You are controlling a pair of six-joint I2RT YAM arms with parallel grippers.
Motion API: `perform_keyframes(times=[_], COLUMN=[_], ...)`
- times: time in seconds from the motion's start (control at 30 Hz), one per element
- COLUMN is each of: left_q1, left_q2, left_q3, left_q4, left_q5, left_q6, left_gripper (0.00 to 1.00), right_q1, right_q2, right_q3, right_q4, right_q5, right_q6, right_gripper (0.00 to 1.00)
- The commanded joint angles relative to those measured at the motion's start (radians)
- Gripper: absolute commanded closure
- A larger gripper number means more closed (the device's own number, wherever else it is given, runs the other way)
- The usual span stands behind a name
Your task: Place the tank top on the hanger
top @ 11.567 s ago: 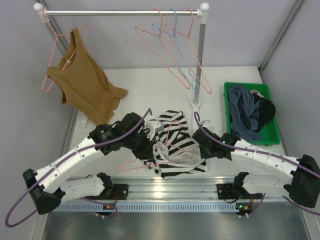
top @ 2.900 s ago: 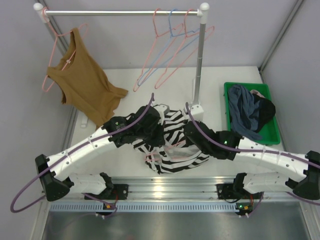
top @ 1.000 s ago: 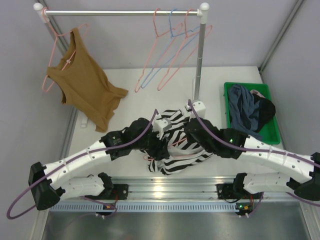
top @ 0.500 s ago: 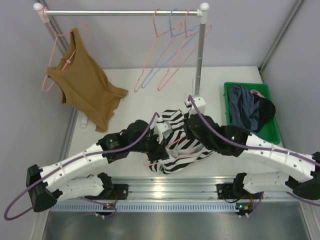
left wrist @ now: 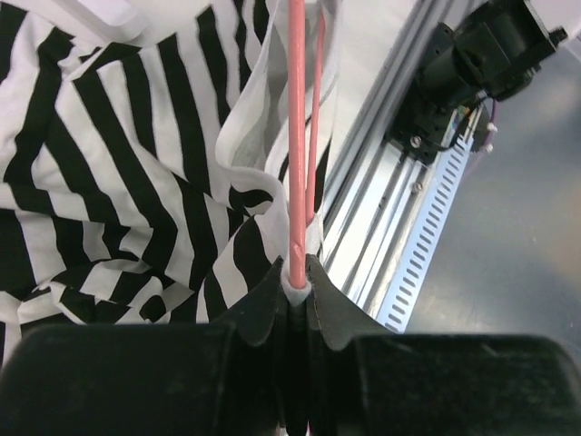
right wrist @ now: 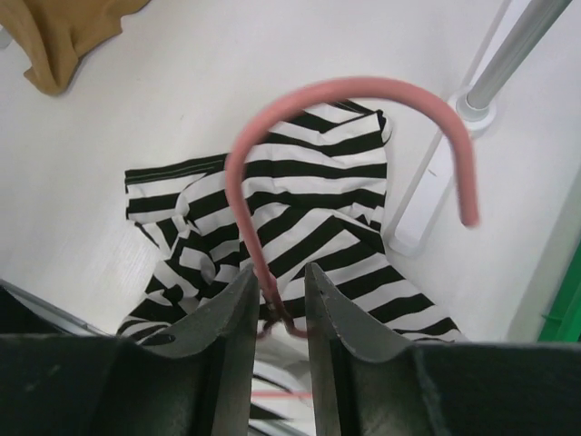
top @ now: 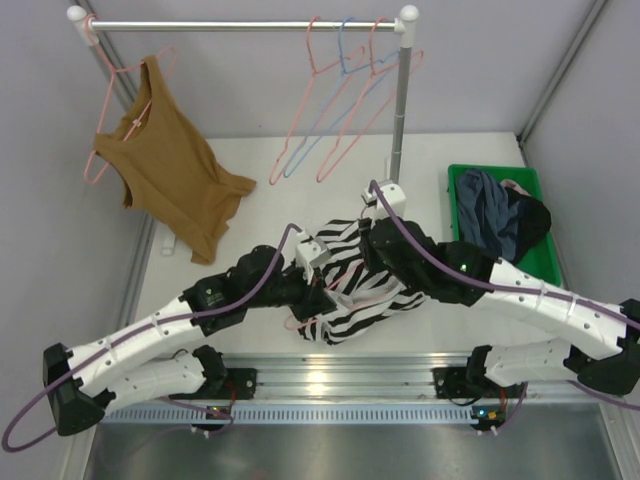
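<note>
Pink wire, thin and smooth, forms the triangular clothes hanger (right wrist: 349,88), which is held at one place. Its neck, just below the curved hook, sits loosely between the narrowly set fingers of the right gripper (right wrist: 279,277). One of its straight bars is pinched by the left gripper (left wrist: 295,277), whose jaws are closed on it, with a sliver of white cloth apparently caught alongside.

From the left gripper the bar runs straight away toward the top of the left wrist view, so the hanger's long axis is laid between the two grippers. The soft, limp tank top (left wrist: 118,145), boldly striped in black and white, is bunched on the white table (top: 300,195) at the centre of the overhead view. It lies under and around the hanger, mostly left of the bar.

Whether the wire passes inside the garment cannot be told for certain, since folds are wrapped about it. The coming move is judged to turn on the hook, which is nearest the right gripper and lies close to the grey metal post (top: 400,110).
</note>
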Motion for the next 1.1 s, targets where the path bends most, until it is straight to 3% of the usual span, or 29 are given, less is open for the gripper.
perform_keyframes(times=[0.0, 0.17, 0.4, 0.57, 1.07], left_q1=[0.01, 0.009, 0.009, 0.009, 0.009], left_q2=[-0.053, -0.102, -0.18, -0.248, -0.395], left_q3=[-0.047, -0.105, -0.199, -0.246, -0.364], left_q4=[0.132, 0.179, 0.193, 0.187, 0.123], left_q5=[-0.069, -0.096, -0.158, -0.225, -0.395], left_q6=[-0.063, -0.104, -0.165, -0.211, -0.359], left_gripper=[1.0, 1.0, 1.0, 1.0, 1.0], right_q1=[0.016, 0.017, 0.016, 0.016, 0.016], right_q2=[0.002, 0.014, 0.01, 0.004, -0.059], right_q3=[0.051, 0.058, 0.076, 0.096, 0.139], right_q4=[0.012, 0.023, 0.018, 0.004, -0.037], right_q5=[-0.013, -0.018, -0.013, 0.001, 0.064], right_q6=[-0.004, -0.014, -0.015, -0.023, -0.015], right_gripper=[0.72, 0.59, 0.27, 0.12, 0.0])
